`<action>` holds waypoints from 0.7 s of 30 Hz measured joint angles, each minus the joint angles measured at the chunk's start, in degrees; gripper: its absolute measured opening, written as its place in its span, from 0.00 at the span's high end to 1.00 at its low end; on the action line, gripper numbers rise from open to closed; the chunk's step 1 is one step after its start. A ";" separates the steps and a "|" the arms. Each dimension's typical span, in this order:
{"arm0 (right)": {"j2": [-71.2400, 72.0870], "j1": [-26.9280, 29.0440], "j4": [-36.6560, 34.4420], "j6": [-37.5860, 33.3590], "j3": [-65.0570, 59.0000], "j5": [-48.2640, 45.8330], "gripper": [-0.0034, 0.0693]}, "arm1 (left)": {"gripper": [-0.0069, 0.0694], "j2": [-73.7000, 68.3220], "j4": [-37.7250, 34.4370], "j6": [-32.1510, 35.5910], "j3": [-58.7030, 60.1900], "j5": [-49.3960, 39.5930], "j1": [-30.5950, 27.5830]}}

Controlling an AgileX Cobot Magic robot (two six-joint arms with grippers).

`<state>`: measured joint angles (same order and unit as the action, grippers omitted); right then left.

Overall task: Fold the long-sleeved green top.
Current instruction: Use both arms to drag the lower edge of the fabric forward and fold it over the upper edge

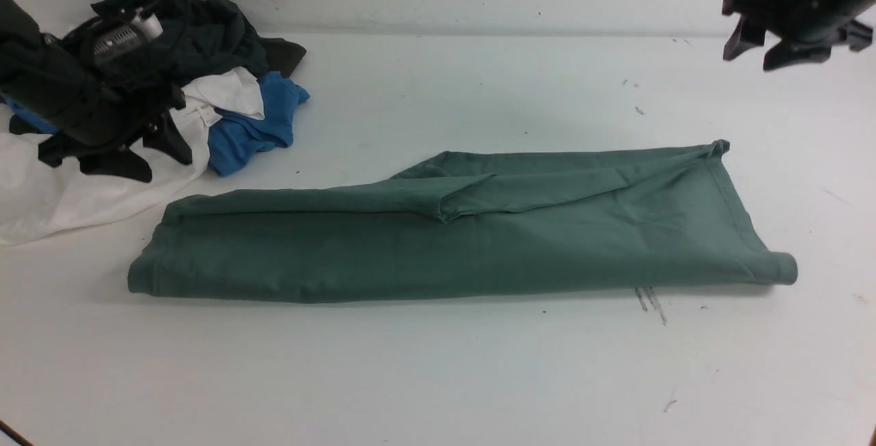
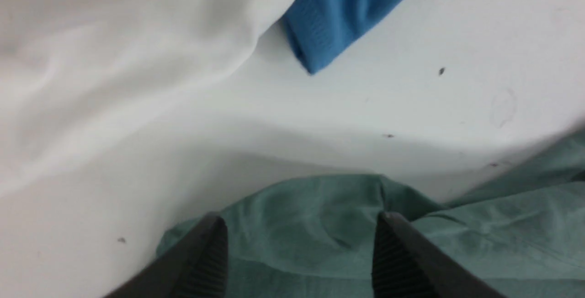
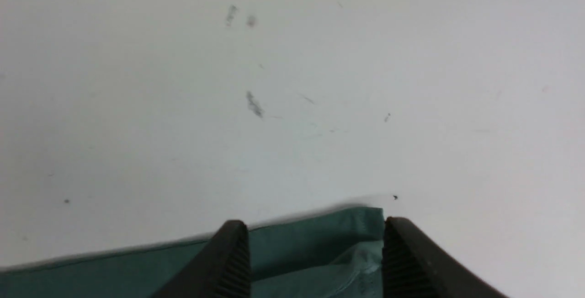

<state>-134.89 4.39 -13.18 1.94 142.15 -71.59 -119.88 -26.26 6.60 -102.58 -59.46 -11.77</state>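
The green long-sleeved top (image 1: 465, 241) lies folded into a long band across the middle of the table, with one sleeve laid along its upper layer. My left gripper (image 1: 123, 155) is open and empty, held above the clothes pile off the top's far-left corner. In the left wrist view (image 2: 299, 218) that corner of the top (image 2: 320, 243) shows between the spread fingers (image 2: 201, 261). My right gripper (image 1: 763, 49) is open and empty, raised at the far right. In the right wrist view (image 3: 315, 225) the top's far-right corner (image 3: 320, 243) lies below, between the fingers (image 3: 402, 261).
A pile of clothes sits at the far left: a dark charcoal garment (image 1: 198, 35), a blue garment (image 1: 253, 131) and a white garment (image 1: 68, 193) that reaches close to the top's left end. The white table (image 1: 438, 377) has small dark marks.
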 joint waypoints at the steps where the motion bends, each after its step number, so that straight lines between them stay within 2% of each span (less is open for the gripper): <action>1: 0.41 -0.23 -0.13 -0.26 -0.68 0.00 0.49 | 0.38 -0.01 0.00 0.00 -0.28 -0.20 0.00; 4: 8.71 -3.69 -1.73 -5.00 -10.05 0.14 0.70 | 0.43 0.54 0.26 0.05 -3.08 -4.03 0.00; 5: 11.26 -6.18 -2.88 -6.41 -14.61 0.22 0.79 | 0.50 0.69 0.26 0.05 -3.40 -5.67 0.00; 7: 13.09 -8.26 -4.32 -7.55 -19.16 0.21 0.87 | 0.56 0.71 0.40 0.23 -3.52 -6.58 0.00; 8: 14.04 -11.94 -5.89 -8.73 -23.97 0.21 0.92 | 0.65 0.71 0.56 0.34 -3.54 -7.58 0.00; 10: 13.57 -16.55 -7.48 -10.17 -30.14 0.21 0.96 | 0.78 0.71 0.70 0.88 -3.54 -8.64 0.00; 12: 11.79 -20.51 -8.18 -10.79 -33.63 0.21 0.97 | 0.87 0.71 0.75 2.05 -3.54 -9.40 0.00; 16: 8.66 -25.32 -8.59 -11.26 -35.15 0.54 0.97 | 0.91 0.71 0.75 2.81 -3.54 -9.83 0.00; 19: 7.69 -26.88 -9.20 -11.32 -35.15 1.54 0.97 | 0.91 0.71 0.77 2.83 -3.54 -9.83 0.00; 21: 6.56 -27.83 -10.99 -11.89 -35.15 6.36 0.97 | 0.91 0.71 0.82 2.83 -3.54 -9.83 0.00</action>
<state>-128.33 -23.44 -24.17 -9.95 107.00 -65.23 -119.18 -25.44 9.43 -106.12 -69.29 -11.77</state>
